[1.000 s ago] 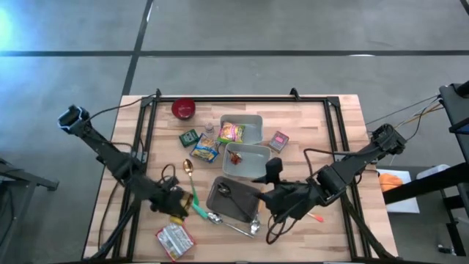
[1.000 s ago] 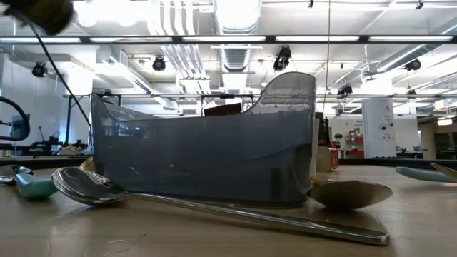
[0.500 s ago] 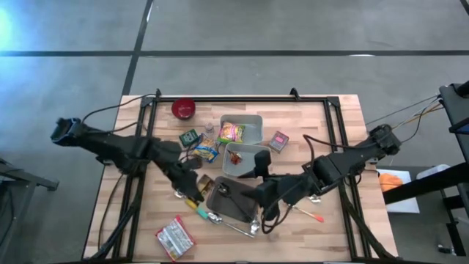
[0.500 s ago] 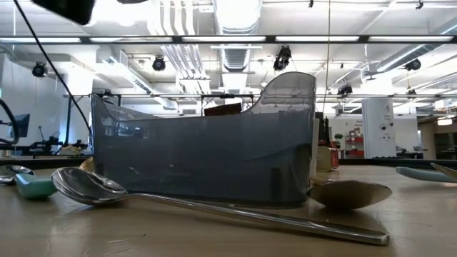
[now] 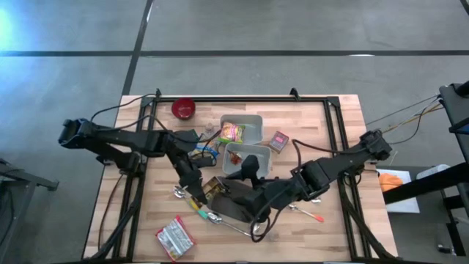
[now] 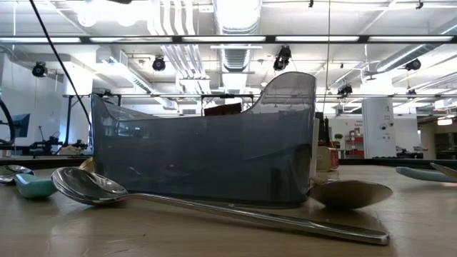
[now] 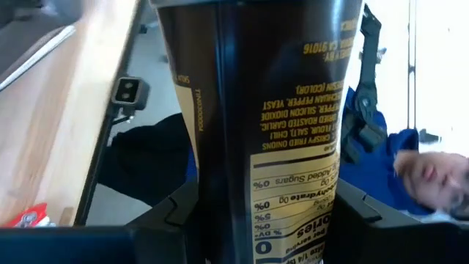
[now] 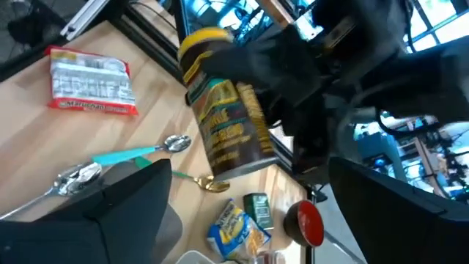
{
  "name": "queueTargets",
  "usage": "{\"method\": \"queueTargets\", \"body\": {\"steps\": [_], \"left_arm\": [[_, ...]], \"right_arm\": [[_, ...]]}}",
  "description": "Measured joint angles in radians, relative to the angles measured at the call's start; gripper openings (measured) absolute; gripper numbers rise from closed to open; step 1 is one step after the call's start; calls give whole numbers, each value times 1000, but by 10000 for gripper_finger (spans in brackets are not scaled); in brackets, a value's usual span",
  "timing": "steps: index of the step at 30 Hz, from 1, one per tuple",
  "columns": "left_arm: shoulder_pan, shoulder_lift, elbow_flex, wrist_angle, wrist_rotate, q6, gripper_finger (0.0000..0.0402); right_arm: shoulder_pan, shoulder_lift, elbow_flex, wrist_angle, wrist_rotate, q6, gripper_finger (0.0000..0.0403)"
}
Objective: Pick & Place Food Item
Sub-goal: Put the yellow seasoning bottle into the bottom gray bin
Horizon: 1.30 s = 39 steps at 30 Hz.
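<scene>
A brown jar [image 8: 223, 121] with a yellow lid and a printed label hangs above the table, left of the dark tray [image 5: 233, 204]. My left gripper [image 5: 192, 185] is shut on the jar, whose label [image 7: 278, 110] fills the left wrist view. My right gripper [image 8: 249, 187] hovers over the dark tray with its fingers spread wide and nothing between them, facing the jar from the right. In the high view the jar [image 5: 208, 188] lies between the two grippers. My left gripper pinches the jar's side wall [image 7: 220, 198] between its two fingers, which lie across the jar's body. The fingers come nearly level from the table's left. The jar is lifted clear of the table and tilted, its yellow lid [image 8: 201, 40] pointing away from the gripper.
Two light grey trays [image 5: 249, 158] [image 5: 253, 121] with snack packets stand behind the dark tray. A red bowl [image 5: 184, 108] sits far left and a red-and-white packet [image 5: 174, 238] near left. Spoons [image 6: 93, 187] and a teal-handled one [image 8: 135, 155] lie around the dark tray [image 6: 207, 157].
My left gripper has swung from the table's near left toward the middle, rising and rolling, and has carried the jar up clear of the table. My right gripper has gone left, over the dark tray, toward the jar.
</scene>
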Motion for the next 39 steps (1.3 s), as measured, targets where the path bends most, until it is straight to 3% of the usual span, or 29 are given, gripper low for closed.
{"method": "queueTargets", "body": {"steps": [5, 11, 15, 26, 31, 39], "left_arm": [[0, 20, 55, 2, 23, 163, 175], [-2, 15, 118, 2, 22, 421, 175], [-4, 7, 157, -2, 18, 491, 175], [-16, 10, 167, -21, 18, 551, 175], [-18, 10, 167, -22, 19, 566, 175], [-21, 10, 167, -22, 26, 569, 175]], "right_arm": [[-3, 50, 100, 4, -18, 49, 368], [-48, 86, 235, 7, -320, 210, 368], [-69, 100, 292, 11, -334, 228, 368], [-100, 102, 318, 44, -325, 232, 369], [-132, 102, 291, 43, -436, 311, 369], [-168, 101, 287, 45, -504, 341, 369]]}}
